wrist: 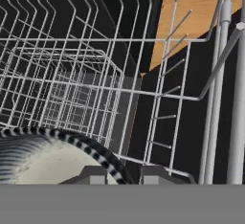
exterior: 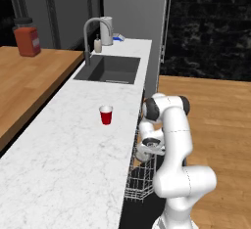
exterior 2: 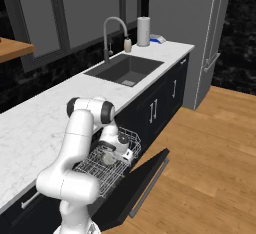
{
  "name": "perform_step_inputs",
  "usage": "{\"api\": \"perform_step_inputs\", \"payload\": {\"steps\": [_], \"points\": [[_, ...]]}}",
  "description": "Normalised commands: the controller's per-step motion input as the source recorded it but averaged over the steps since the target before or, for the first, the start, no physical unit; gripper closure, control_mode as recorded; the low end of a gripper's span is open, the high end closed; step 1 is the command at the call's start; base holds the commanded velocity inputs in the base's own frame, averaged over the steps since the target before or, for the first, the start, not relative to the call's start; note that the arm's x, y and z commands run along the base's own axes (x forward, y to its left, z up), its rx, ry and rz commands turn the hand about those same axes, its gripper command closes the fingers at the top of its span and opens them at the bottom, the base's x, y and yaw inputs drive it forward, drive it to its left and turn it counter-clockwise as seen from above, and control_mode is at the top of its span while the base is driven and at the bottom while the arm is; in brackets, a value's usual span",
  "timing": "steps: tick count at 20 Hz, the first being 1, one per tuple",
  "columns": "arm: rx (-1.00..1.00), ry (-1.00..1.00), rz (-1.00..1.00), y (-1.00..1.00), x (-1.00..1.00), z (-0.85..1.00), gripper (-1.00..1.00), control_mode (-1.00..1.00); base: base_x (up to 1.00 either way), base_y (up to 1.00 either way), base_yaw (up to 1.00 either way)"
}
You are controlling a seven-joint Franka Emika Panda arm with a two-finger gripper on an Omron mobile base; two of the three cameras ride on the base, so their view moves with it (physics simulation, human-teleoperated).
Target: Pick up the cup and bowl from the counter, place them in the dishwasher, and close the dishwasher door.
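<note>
Hand view shows the gripper (wrist: pixel 120 174) pinching the bowl (wrist: pixel 52 158) rim at lower left, over the dishwasher (wrist: pixel 95 74) rack. Left base view centre: the cup (exterior: pixel 106 115) stands on the counter (exterior: pixel 59 159). No writing is legible.

A dark sink (exterior: pixel 109 69) is set beneath a grey faucet (exterior 2: pixel 114 34). Behind the sink, a white paper towel roll (exterior 2: pixel 143 31) is seen. Right of the sink, a tall grey fridge (exterior 2: pixel 200 33) is placed against a black wall (exterior: pixel 211 27). Below the sink, dark cabinets (exterior 2: pixel 160 105) and a wooden floor (exterior 2: pixel 210 163) are seen. Left of the sink, a wooden top (exterior: pixel 29 74) carries a red jar (exterior: pixel 27 39).
</note>
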Motion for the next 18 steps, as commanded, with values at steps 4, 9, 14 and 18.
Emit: {"api": "perform_step_inputs", "payload": {"steps": [4, 9, 14, 18], "points": [[-0.01, 0.0, 0.1, -0.96, 0.0, -0.68, -1.0, -1.0, 0.0, 0.0, 0.0], [0.05, 0.0, 0.09, -0.64, -0.14, -0.03, -1.0, -1.0, 0.0, 0.0, 0.0], [0.15, -0.08, 0.08, -0.39, -0.37, 0.75, -1.0, -1.0, 0.0, 0.0, 0.0], [0.25, -0.04, 0.02, -0.37, -0.45, 1.0, -1.0, -1.0, 0.0, 0.0, 0.0]]}}
